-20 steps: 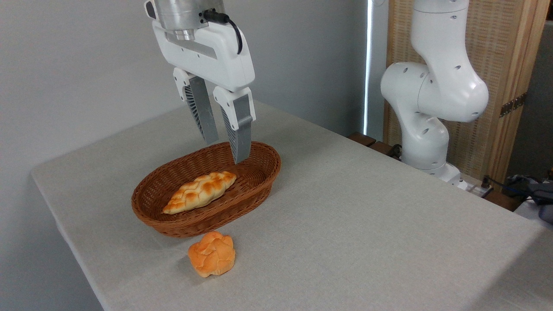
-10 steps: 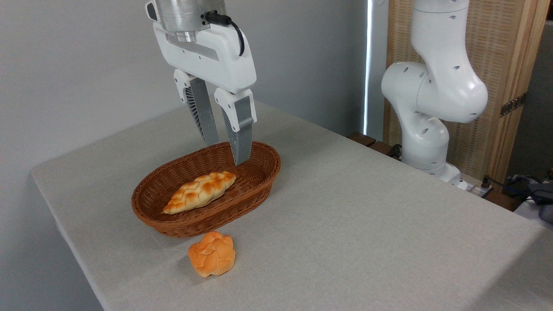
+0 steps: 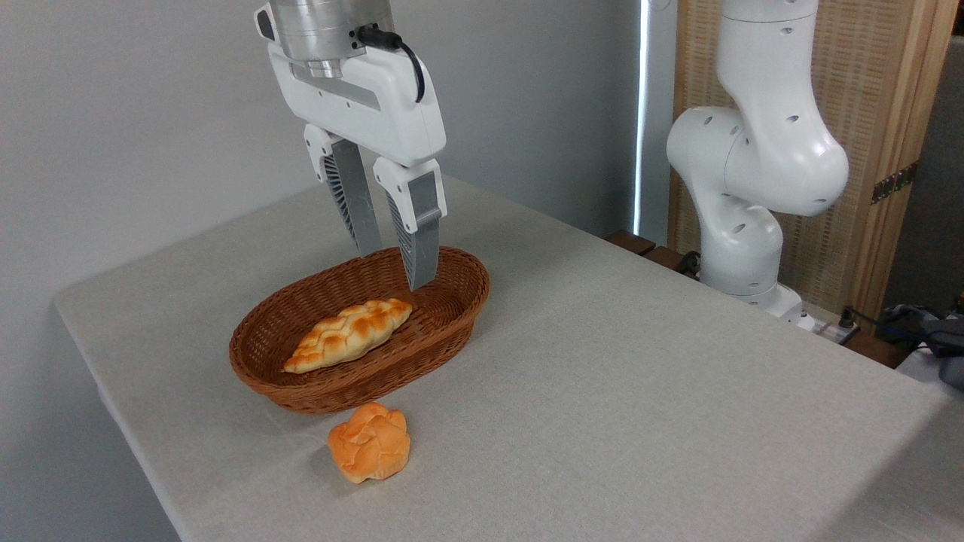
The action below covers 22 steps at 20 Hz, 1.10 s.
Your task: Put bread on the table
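Bread (image 3: 369,443) on counter (image 3: 640,391), near side of basket (image 3: 452,316): looks light, soft, lumpy, best pinched across middle; gripper (image 3: 395,265) open, empty, above basket.

One bun (image 3: 369,443); one braided loaf (image 3: 348,335); one basket (image 3: 316,388)

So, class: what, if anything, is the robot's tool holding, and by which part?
Nothing. The tool hangs open and empty above the wicker basket; the round bun lies on the table.
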Each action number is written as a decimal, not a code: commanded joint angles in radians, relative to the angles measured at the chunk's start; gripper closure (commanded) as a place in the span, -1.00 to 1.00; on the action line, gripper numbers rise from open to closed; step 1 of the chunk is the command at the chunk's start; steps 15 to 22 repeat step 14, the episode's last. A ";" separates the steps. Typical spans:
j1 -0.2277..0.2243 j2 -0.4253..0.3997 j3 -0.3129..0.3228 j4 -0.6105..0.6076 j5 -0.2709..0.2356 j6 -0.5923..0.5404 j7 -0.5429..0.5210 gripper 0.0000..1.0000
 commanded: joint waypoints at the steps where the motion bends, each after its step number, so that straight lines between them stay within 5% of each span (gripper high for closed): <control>1: -0.028 -0.021 0.026 -0.027 0.012 0.029 -0.001 -1.00; 22: -0.022 -0.019 0.012 -0.027 0.011 0.027 0.000 -1.00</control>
